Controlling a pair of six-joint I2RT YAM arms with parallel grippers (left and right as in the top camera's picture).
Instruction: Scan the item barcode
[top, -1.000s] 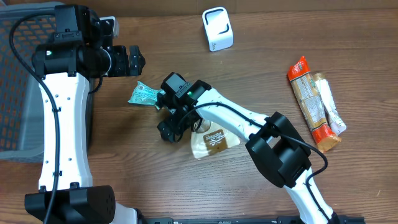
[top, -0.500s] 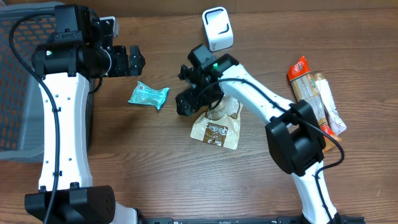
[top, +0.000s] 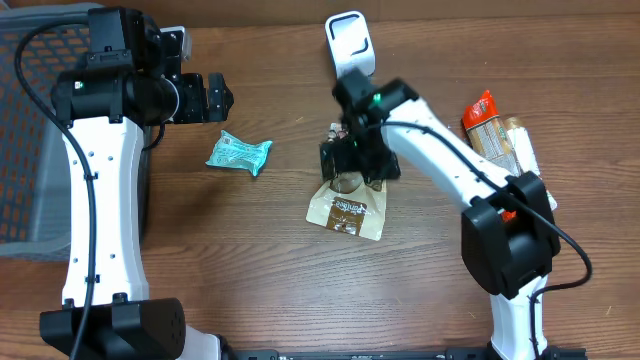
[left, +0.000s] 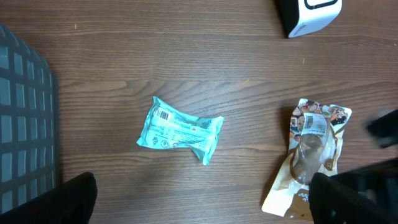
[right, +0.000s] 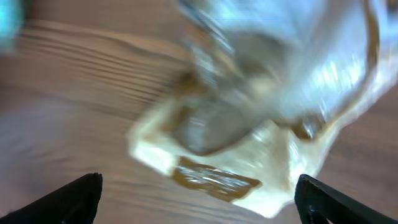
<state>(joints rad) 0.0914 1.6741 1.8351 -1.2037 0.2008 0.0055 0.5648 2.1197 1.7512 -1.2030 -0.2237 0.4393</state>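
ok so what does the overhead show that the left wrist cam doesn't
Only overhead: the two wrapped bars at the right edge, plus the left arm and right arm in full. Only left wrist: the barcode on the teal packet, too small to make out from above. Both: the packet, the pouch, the white scanner and the grey basket.

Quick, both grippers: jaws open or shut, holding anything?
Left gripper: jaws open, empty.
Right gripper: jaws open over the brown pouch, not gripping it.
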